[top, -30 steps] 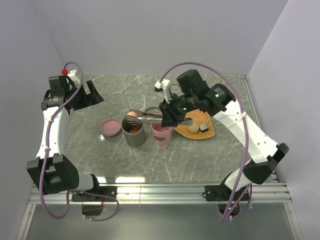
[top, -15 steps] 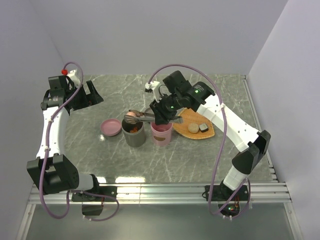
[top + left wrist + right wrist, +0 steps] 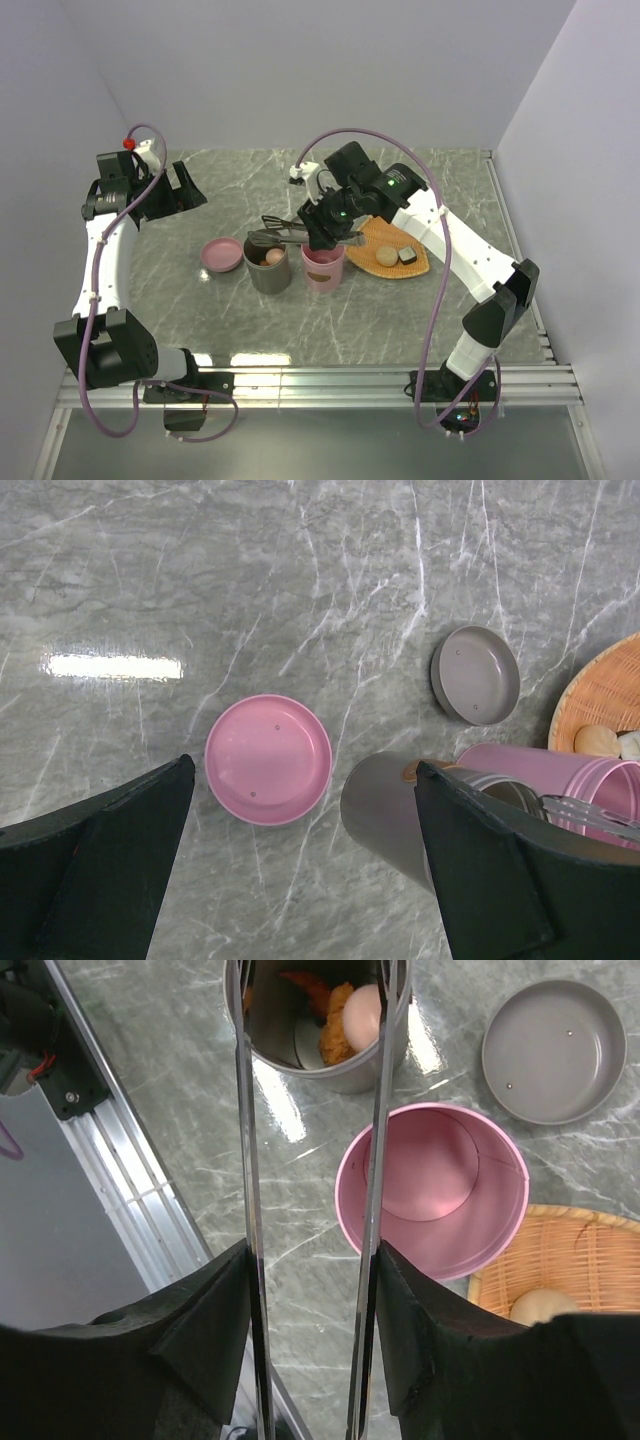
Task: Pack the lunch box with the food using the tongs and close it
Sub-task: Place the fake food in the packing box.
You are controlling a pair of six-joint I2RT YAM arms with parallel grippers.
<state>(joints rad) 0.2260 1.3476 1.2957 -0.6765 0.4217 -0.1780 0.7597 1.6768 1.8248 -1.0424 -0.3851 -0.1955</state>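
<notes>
Two smooth cylindrical cups are seen, grey cup (image 3: 267, 266) beside pink cup (image 3: 323, 269); thin steel tongs (image 3: 246, 1160) (arms parted) are pinched by right gripper (image 3: 312, 1258) above the pink cup; left gripper (image 3: 302, 770) is spread wide.

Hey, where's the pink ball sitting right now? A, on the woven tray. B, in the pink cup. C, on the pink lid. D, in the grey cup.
D: in the right wrist view the pink ball lies inside the grey cup next to the orange-brown pieces, and the pink cup is empty.
</notes>
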